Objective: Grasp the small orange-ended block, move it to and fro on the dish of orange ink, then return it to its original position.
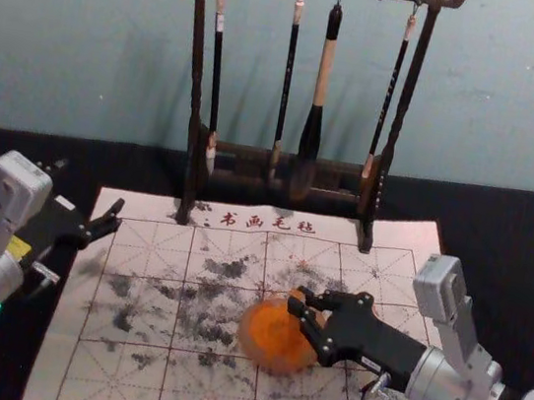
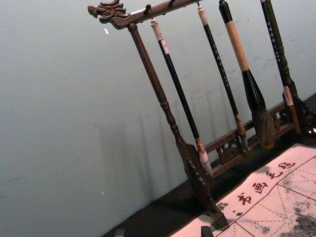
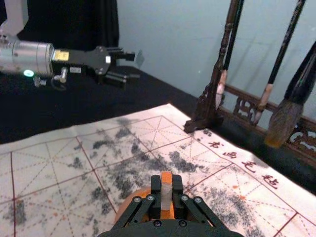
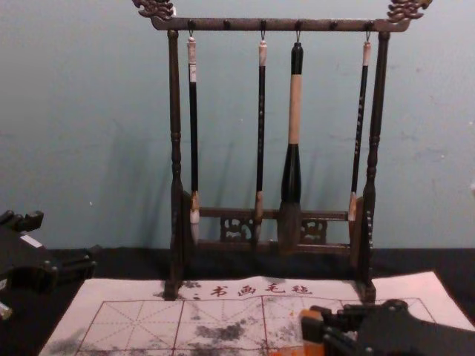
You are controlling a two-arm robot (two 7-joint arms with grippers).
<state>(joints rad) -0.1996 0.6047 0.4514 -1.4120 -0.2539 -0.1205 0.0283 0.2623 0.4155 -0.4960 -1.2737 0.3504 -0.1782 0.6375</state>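
My right gripper (image 1: 302, 316) is over the dish of orange ink (image 1: 272, 340), shut on the small block. In the right wrist view, the block (image 3: 166, 196) stands upright between the fingertips of my right gripper (image 3: 167, 188), its orange end up and a pale section below. The dish (image 3: 129, 196) is partly hidden behind that gripper; whether the block touches the ink I cannot tell. From the chest view, the block (image 4: 312, 328) shows at the tips of my right gripper (image 4: 326, 326). My left gripper (image 1: 117, 219) is parked open at the left, holding nothing.
A dark wooden rack (image 1: 196, 81) with several hanging brushes stands at the mat's back edge, beyond the dish. The ink-stained felt mat (image 1: 140, 287) lies on a black-covered table (image 1: 502, 228). The big brush (image 4: 291, 178) hangs right of the rack's middle.
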